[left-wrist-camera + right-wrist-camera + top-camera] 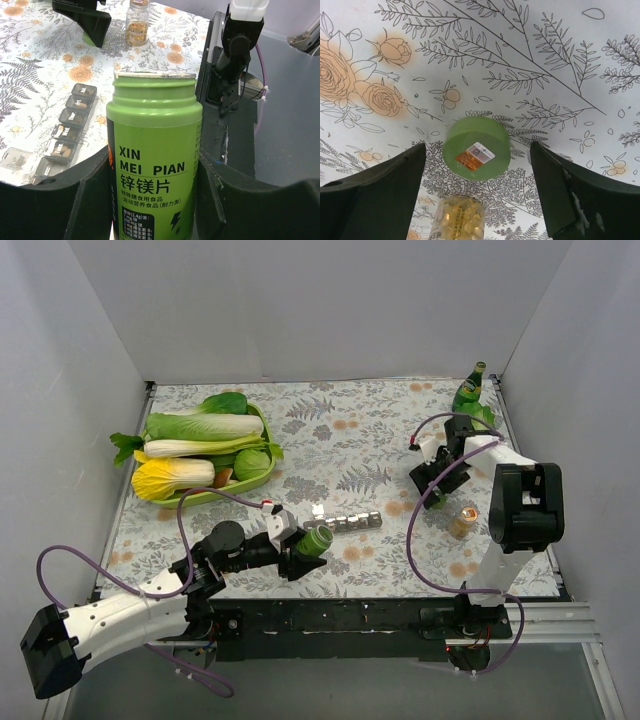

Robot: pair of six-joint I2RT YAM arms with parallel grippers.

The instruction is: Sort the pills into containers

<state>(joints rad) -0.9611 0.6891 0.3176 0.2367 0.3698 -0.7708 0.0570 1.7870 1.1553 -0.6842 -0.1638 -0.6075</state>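
My left gripper (303, 546) is shut on a green pill bottle (316, 540), uncapped, labelled "XIN MEI PIAN" in the left wrist view (154, 150). It is held well above the table, just near of the grey strip of containers (348, 521). In the left wrist view the strip (67, 132) lies left of the bottle, and several of its compartments hold tan pills. My right gripper (426, 483) is open above the table. In the right wrist view its open jaws (477, 147) straddle the bottle's green cap (476, 148), which lies flat on the cloth.
A clear bottle of yellow pills (465, 521) stands right of the strip, seen also in the right wrist view (459, 218) and the left wrist view (136, 26). A tall green glass bottle (470, 390) stands back right. A green tray of vegetables (262, 418) sits back left.
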